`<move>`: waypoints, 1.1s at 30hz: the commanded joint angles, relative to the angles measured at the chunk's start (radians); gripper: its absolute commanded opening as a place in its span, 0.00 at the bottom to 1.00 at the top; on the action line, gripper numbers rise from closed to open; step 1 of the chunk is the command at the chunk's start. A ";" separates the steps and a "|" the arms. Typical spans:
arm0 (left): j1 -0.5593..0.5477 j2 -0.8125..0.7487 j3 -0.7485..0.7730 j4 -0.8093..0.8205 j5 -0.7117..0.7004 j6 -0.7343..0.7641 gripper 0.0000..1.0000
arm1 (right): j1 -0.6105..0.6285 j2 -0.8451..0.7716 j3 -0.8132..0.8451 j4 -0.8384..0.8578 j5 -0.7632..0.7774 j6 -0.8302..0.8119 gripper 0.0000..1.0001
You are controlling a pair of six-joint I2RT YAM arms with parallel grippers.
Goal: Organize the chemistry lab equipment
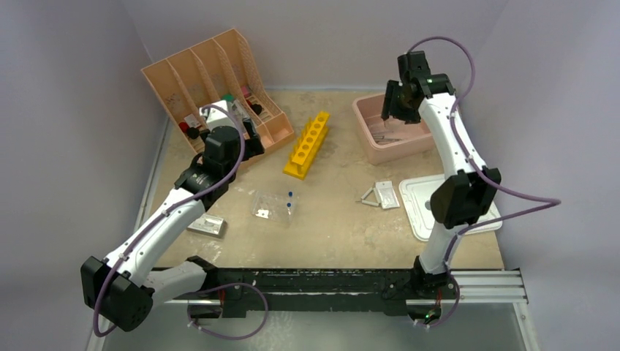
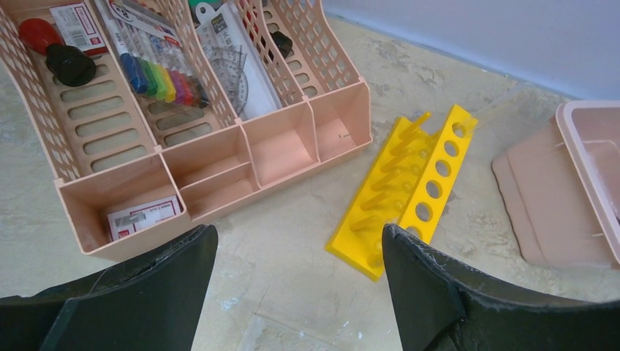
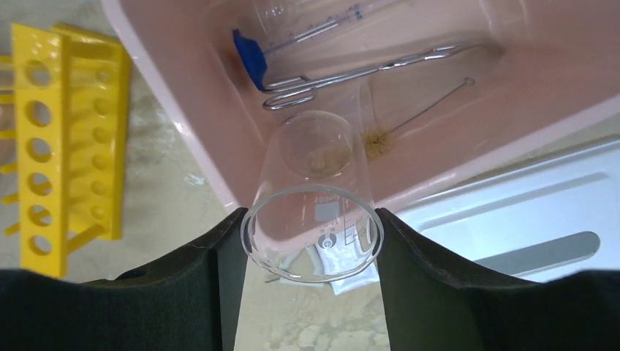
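White arms (image 1: pixel 162 219), black joints (image 1: pixel 460 199), purple cables (image 1: pixel 523 199), black end effector fingers (image 2: pixel 139 300)

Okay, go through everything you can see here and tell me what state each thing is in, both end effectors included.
Left end effector: open, empty.
Right end effector: shut on the beaker.
Beaker: empty, held above the pink tub.
Pink tub: uncovered, tongs and brush inside.
White lid: off, flat on the table.
Yellow rack: every hole empty.
Peach organizer: partly filled.
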 commanded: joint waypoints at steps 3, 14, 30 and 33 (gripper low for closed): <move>0.012 0.051 0.035 0.060 -0.012 -0.034 0.82 | -0.041 0.134 0.102 -0.068 -0.174 -0.148 0.51; 0.021 0.086 0.050 0.091 0.003 -0.026 0.83 | -0.069 0.304 0.138 -0.079 -0.286 -0.214 0.52; 0.029 0.112 0.064 0.094 0.007 -0.021 0.83 | -0.091 0.426 0.164 -0.079 -0.222 -0.190 0.52; 0.029 0.112 0.064 0.094 0.011 -0.023 0.83 | -0.091 0.434 0.176 -0.069 -0.206 -0.187 0.52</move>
